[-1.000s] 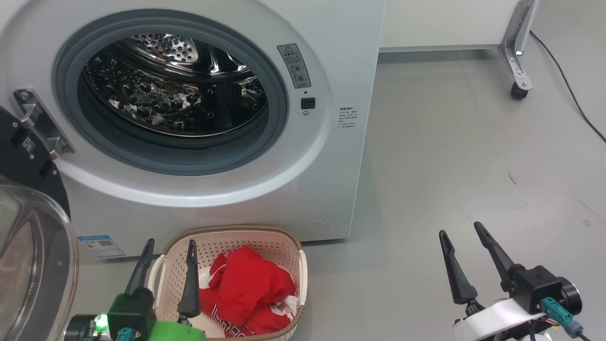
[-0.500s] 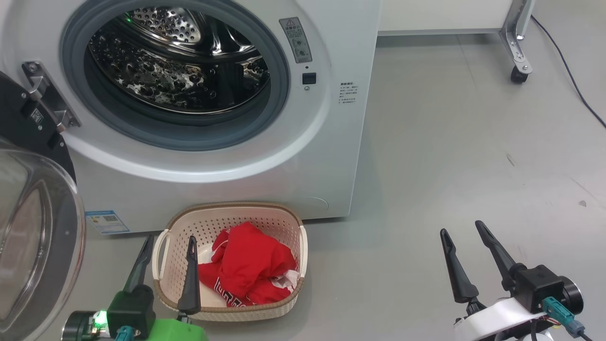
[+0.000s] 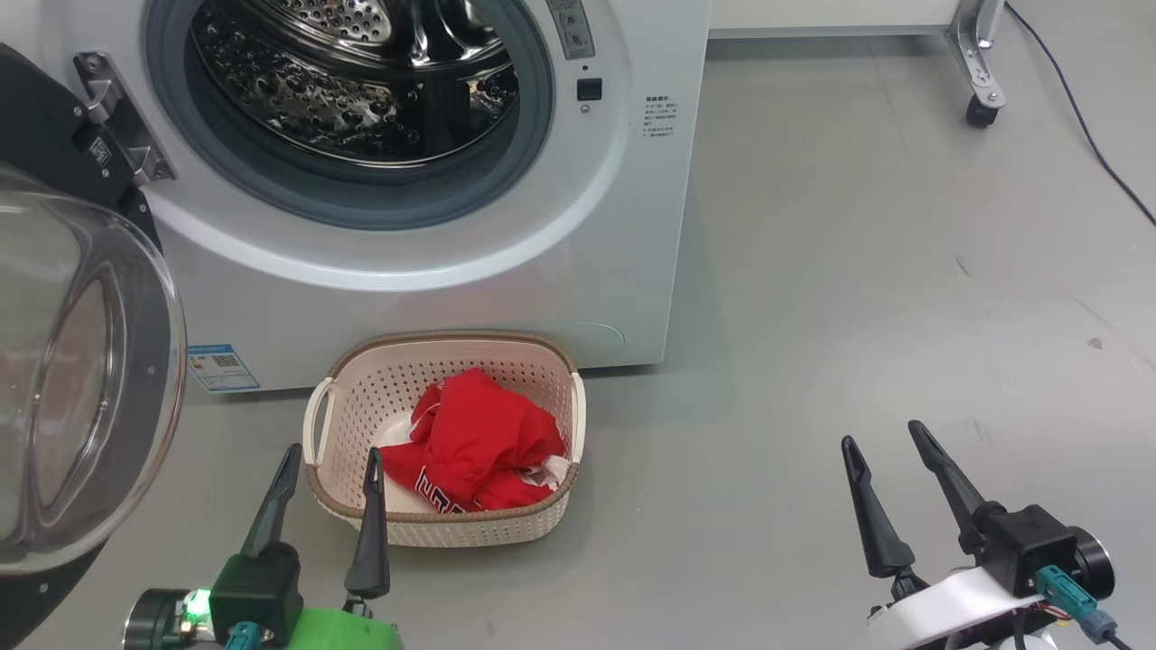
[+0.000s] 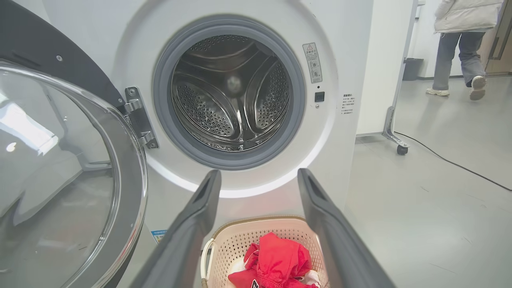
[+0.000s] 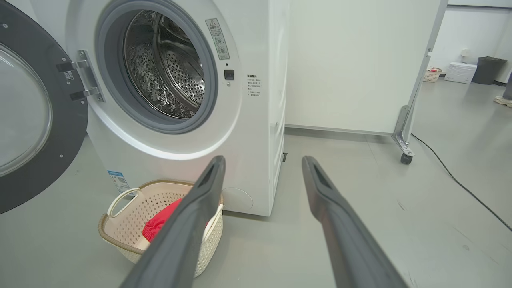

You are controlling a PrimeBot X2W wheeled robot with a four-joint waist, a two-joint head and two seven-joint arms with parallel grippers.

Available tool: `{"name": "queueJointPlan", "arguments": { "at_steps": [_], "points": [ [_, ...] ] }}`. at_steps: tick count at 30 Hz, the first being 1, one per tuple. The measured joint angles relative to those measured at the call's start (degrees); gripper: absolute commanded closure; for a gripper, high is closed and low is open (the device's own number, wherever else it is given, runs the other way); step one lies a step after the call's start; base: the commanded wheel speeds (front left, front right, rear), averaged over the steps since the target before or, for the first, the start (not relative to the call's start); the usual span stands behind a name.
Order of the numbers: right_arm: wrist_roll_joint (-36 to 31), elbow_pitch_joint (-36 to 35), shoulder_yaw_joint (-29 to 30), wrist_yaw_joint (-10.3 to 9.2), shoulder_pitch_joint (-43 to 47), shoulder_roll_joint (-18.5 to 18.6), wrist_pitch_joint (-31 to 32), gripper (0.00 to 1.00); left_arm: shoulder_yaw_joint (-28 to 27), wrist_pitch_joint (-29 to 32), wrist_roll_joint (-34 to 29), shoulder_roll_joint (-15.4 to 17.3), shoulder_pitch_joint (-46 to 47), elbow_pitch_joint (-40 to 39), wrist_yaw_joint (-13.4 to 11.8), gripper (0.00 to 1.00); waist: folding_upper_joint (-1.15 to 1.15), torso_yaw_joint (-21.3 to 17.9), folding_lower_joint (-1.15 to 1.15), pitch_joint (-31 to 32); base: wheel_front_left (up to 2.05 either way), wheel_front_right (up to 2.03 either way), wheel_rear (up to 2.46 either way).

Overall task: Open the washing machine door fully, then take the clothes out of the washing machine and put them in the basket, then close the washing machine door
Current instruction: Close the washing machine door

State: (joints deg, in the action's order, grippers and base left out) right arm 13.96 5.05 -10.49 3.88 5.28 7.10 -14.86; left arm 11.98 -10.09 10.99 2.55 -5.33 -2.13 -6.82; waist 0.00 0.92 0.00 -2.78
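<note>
Red clothes (image 3: 483, 438) crumpled in perforated cream basket (image 3: 452, 340).
Spread and empty: left pincer (image 3: 332, 451), right pincer (image 3: 880, 434); bulging glass door (image 3: 81, 361) at 9 o'clock, cut off.

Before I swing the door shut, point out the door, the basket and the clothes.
washing machine door (image 3: 72, 361), head view, glass bowl.
basket (image 3: 470, 528), head view, front wall.
clothes (image 3: 483, 433), head view, red fabric heap.

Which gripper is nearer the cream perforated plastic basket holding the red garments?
Left. The left gripper is open at the basket's near-left corner, overlapping its rim in the head view. The right gripper is far off to the basket's right, above the floor.
</note>
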Motion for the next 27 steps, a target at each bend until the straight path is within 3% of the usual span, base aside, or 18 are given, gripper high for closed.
{"name": "queueJointPlan", "arguments": {
  "at_steps": [14,27],
  "points": [
    [0.0,0.2,0.0,0.00,0.0,0.0,0.0,0.00,0.1,-0.1,0.0,0.0,0.0,-0.3,0.0,0.00,0.00,-0.2,0.00,0.4,-0.75,0.75,0.00],
    [-0.2,0.3,0.2,-0.01,0.0,-0.1,0.0,0.00,0.1,-0.1,0.0,0.0,0.0,-0.4,0.0,0.00,0.00,0.3,0.00,0.7,-0.21,0.21,0.00]
  ]
}}
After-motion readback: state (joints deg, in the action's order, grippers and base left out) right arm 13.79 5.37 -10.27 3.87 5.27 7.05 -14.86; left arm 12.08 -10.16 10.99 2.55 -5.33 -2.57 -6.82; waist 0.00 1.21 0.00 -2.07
